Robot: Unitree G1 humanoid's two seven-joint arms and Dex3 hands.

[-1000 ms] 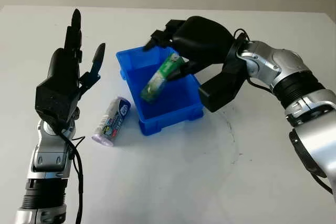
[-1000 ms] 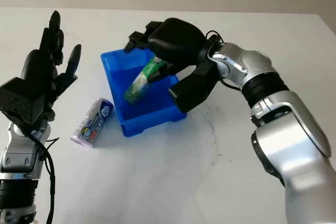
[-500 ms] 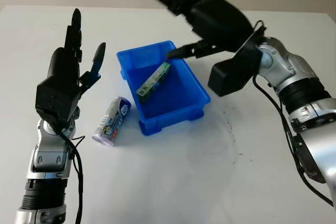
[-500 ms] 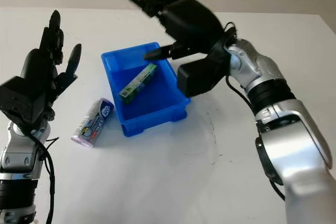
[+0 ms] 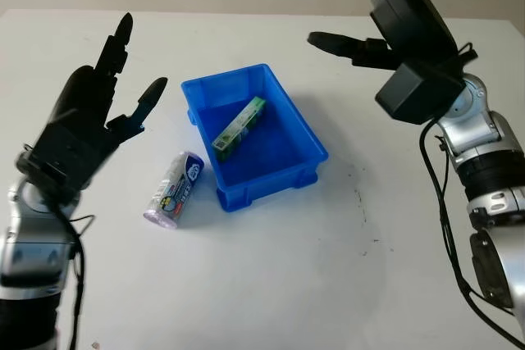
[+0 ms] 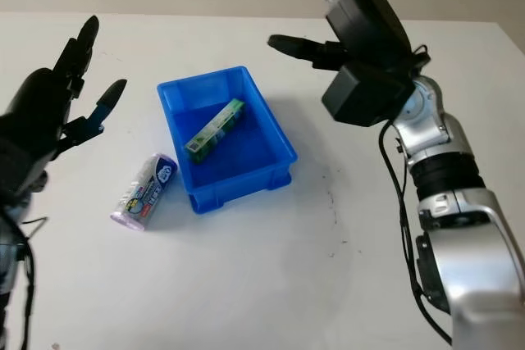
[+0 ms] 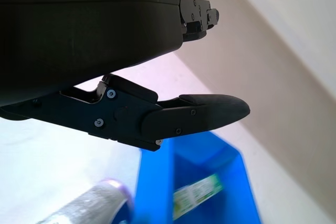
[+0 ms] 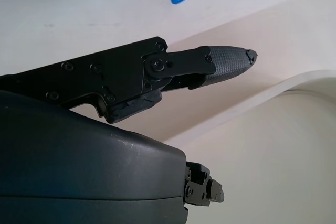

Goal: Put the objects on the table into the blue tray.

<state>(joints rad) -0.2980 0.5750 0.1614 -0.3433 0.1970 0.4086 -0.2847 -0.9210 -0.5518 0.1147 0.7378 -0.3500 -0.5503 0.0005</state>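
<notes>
We see tray [image 5: 309, 133] mid-table [image 5: 271, 284] w/ box [image 5: 239, 126] inside; tube [image 5: 173, 189] just left of it. Left hand [image 5: 82, 125] nr left edge, right hand [image 5: 402, 26] above back-right.

Blue tray [image 5: 314, 152] holds green packet [image 5: 239, 126], lying diagonally. Purple-capped cylindrical container [image 5: 173, 189] lies at tray's 9 o'clock, just beside it.

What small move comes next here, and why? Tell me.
Probably lower the open left hand toward the purple canister, which lies on its side on the table beside the blue tray. The green box is already inside, and the open right hand is raised, farther off.
</notes>
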